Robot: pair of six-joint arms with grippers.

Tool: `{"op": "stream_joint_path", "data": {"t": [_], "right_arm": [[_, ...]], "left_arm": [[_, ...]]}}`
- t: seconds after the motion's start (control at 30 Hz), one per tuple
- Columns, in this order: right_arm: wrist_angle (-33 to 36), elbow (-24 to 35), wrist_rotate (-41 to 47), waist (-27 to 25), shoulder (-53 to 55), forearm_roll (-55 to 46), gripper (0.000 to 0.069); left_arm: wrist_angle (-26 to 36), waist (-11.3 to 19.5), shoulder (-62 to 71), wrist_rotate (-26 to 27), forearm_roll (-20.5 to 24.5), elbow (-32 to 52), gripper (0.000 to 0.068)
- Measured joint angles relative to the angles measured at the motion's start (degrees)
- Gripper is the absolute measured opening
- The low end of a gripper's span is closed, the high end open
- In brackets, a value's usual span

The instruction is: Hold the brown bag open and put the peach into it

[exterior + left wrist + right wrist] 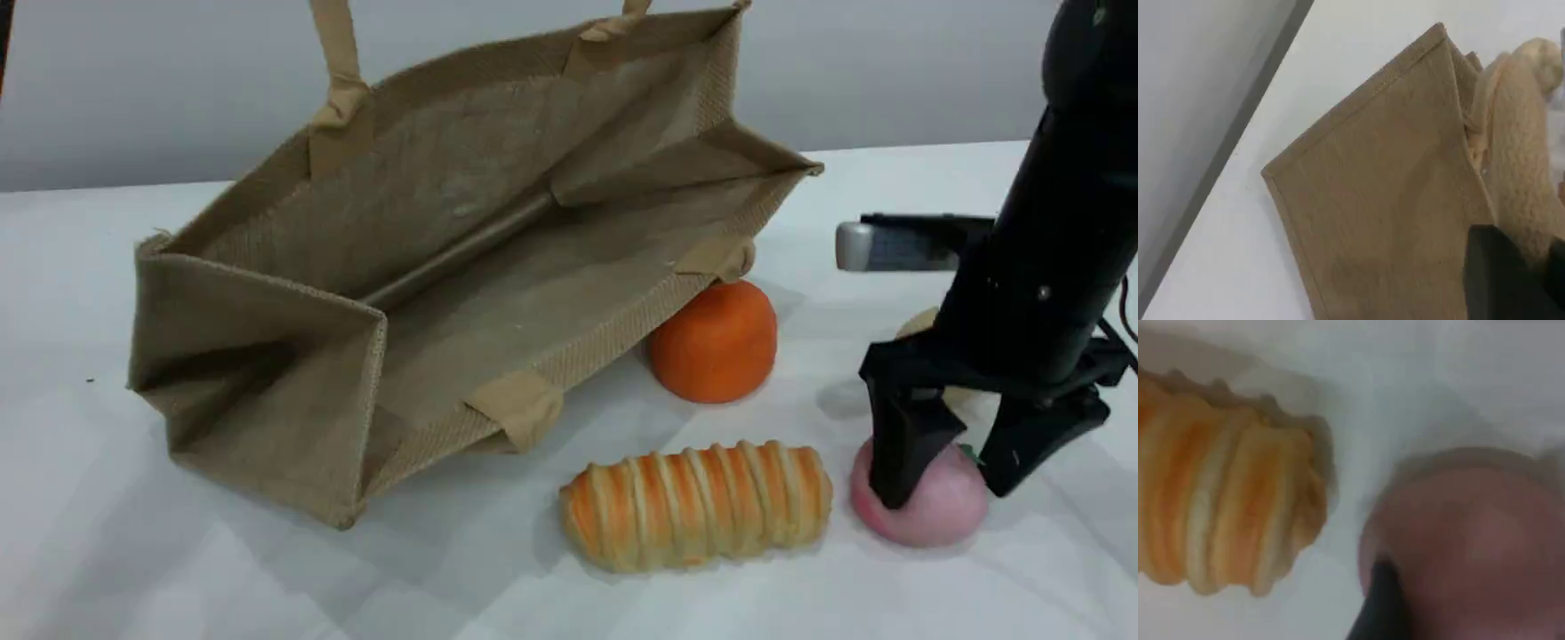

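White tabletop (pixel 133 578), grey wall behind. Your left gripper (pixel 1511 280) is clamped on a beige handle (pixel 1518 167), tilting the brown bag (pixel 462 258) so its mouth faces the camera. Your right gripper (pixel 947 467) straddles the peach (pixel 925 507), jaws wide, not yet closed, beside a striped bread roll (pixel 698 505).

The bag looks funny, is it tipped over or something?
Yes. The bag leans over, its open mouth facing the camera, one handle pulled up out of view. Its lower edge rests against the orange. The peach sits on the table, right gripper open around it.
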Motion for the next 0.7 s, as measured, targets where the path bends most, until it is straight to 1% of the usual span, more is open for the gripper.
{"op": "stream_joint_path", "data": {"t": [0.07, 0.13, 0.33, 0.4, 0.47, 0.7], "right_arm": [[0.49, 0.0, 0.0, 0.0, 0.55, 0.0, 0.0519], [0.73, 0.0, 0.06, 0.0, 0.56, 0.0, 0.045], [2.12, 0.0, 0.18, 0.0, -0.1, 0.03, 0.0118], [2.19, 0.0, 0.48, -0.06, -1.25, -0.32, 0.0055], [2.19, 0.0, 0.81, -0.06, -2.94, -0.99, 0.0039], [2.34, 0.05, 1.92, -0.06, -12.88, -0.61, 0.0038]], "left_arm": [[0.0, 0.0, 0.0, 0.0, -0.05, 0.0, 0.0088], [0.0, 0.0, 0.0, 0.0, -0.11, 0.0, 0.0088], [0.0, 0.0, 0.0, 0.0, -0.8, 0.0, 0.0088], [0.0, 0.0, 0.0, 0.0, -0.92, 0.0, 0.0088], [0.0, 0.0, 0.0, 0.0, -0.92, 0.0, 0.0088], [0.0, 0.0, 0.0, 0.08, -0.92, 0.0, 0.0088]]}}
